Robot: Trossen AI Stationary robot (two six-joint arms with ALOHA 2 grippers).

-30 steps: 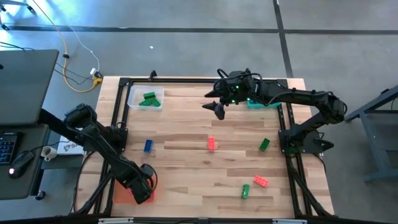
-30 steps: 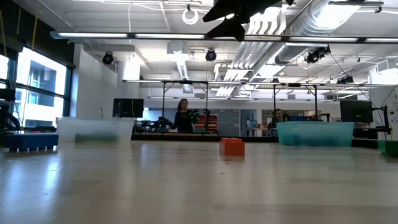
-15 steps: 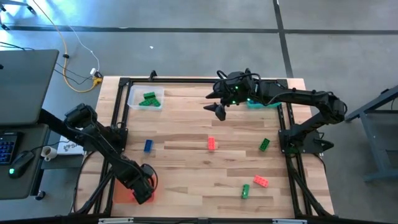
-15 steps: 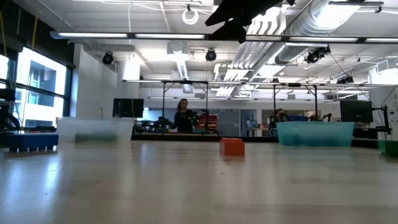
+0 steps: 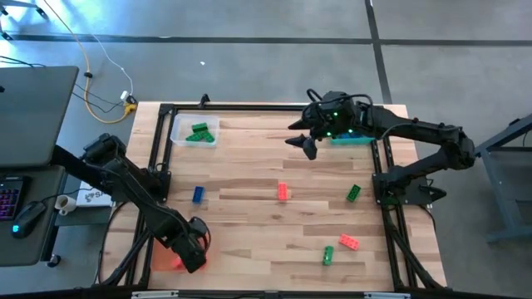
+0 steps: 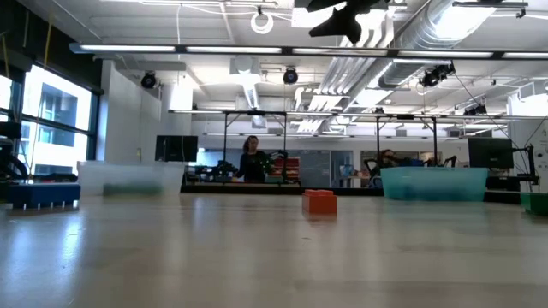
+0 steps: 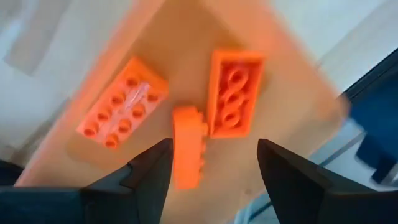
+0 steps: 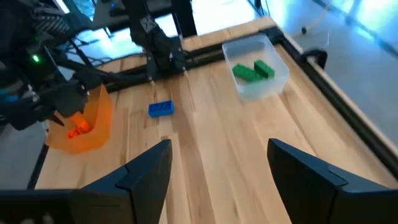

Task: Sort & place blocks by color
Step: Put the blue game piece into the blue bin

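Observation:
My left gripper (image 5: 192, 249) hangs open over the orange tray (image 5: 163, 257) at the table's near-left corner. In the left wrist view its fingertips (image 7: 211, 180) stand on either side of a red brick (image 7: 188, 155) lying on its side, without touching it. Two more red bricks (image 7: 122, 102) (image 7: 234, 101) lie flat beside it. My right gripper (image 5: 302, 137) is open, high above the far middle of the table (image 6: 342, 15). Loose on the wood lie a blue brick (image 5: 198, 194), two red bricks (image 5: 283, 192) (image 5: 348, 242) and two green bricks (image 5: 353, 193) (image 5: 327, 255).
A clear tray (image 5: 179, 124) holding green bricks (image 5: 199, 131) sits at the far left. A teal tray (image 5: 350, 139) sits at the far right under the right arm. A black frame (image 5: 249, 106) borders the table. People stand in the room beyond (image 6: 252, 159).
My right gripper has moved toward the table's right edge and risen a little, staying open. The bricks on the table have not moved.

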